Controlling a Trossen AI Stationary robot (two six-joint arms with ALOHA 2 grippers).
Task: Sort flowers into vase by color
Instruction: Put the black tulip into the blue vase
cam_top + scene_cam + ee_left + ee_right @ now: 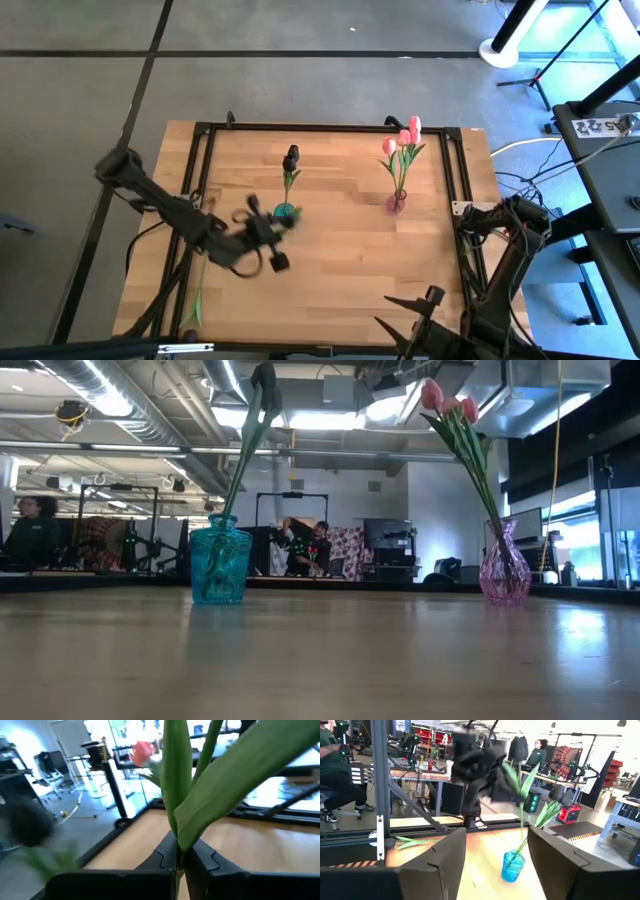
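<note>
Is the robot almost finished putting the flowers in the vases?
Partly. Pink tulips stand in the pink vase, and one black tulip in the blue vase. The left hand is shut on a green stem. Another stem lies on the table's left edge.

Glossy teal glass vase (220, 566) and pink glass vase (504, 573) on smooth wooden table (330, 660).
</note>
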